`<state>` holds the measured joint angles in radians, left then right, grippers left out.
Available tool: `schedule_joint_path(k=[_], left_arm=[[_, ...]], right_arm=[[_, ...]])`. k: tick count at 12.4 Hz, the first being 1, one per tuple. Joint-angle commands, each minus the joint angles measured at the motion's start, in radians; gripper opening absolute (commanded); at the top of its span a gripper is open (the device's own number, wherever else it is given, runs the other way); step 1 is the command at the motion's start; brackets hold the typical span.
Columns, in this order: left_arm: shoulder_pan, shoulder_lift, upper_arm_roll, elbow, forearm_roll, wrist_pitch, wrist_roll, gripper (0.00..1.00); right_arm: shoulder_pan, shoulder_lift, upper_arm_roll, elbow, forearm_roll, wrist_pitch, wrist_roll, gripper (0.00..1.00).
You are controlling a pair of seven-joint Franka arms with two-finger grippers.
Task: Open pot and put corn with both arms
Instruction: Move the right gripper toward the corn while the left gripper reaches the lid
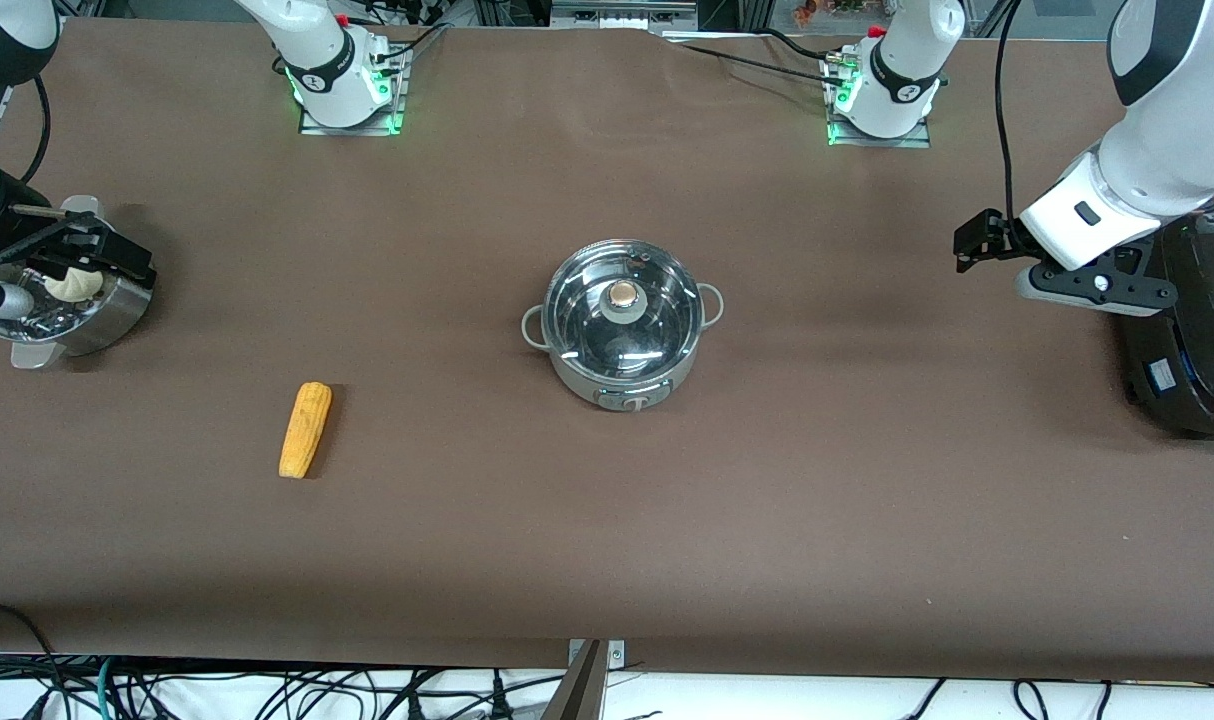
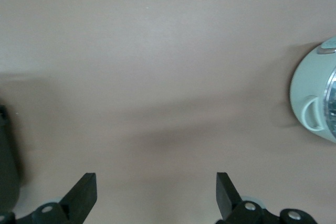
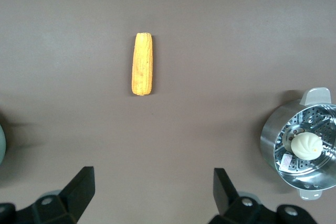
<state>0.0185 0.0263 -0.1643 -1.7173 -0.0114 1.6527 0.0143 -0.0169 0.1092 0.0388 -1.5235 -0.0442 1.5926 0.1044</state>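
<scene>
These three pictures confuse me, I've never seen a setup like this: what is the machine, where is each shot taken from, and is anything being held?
Two white robot arms are bolted to a brown table. The large picture looks down from a high camera facing them; the other two come from cameras on each arm's wrist.

In the middle stands the pot, its glass lid on. The corn lies nearer the camera, toward the right arm's end. A steamer bowl holding a white bun sits at that end, a black cooker at the other.

The left gripper hangs over bare table beside the cooker; the right gripper over the bowl's end. Both have jaws open, holding nothing.
</scene>
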Motion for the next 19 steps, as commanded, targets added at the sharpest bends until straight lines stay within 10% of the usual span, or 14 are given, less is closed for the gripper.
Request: schedule_joint_path(k=[1,7,12,19], left_arm=[[-0.073,0.035,-0.006,0.033,-0.077,-0.016,-0.075,1.0],[-0.463,0.421,-0.003,0.439,-0.075,0.002,-0.685,1.0],[-0.607,0.592,-0.001,0.435,-0.064,0.264,-0.718,1.0],[-0.66,0.607,-0.003,0.354,-0.004,0.282,-0.715,1.0]], right_arm=[[-0.017,0.01,0.013,0.031,0.014,-0.025,0.0,1.0],[-0.017,0.01,0.013,0.031,0.014,-0.025,0.003,1.0],[-0.011,0.137,0.015,0.031,0.003,0.024,0.012,1.0],[-0.011,0.453,0.019,-0.026,0.024,0.334,0.023,1.0]])
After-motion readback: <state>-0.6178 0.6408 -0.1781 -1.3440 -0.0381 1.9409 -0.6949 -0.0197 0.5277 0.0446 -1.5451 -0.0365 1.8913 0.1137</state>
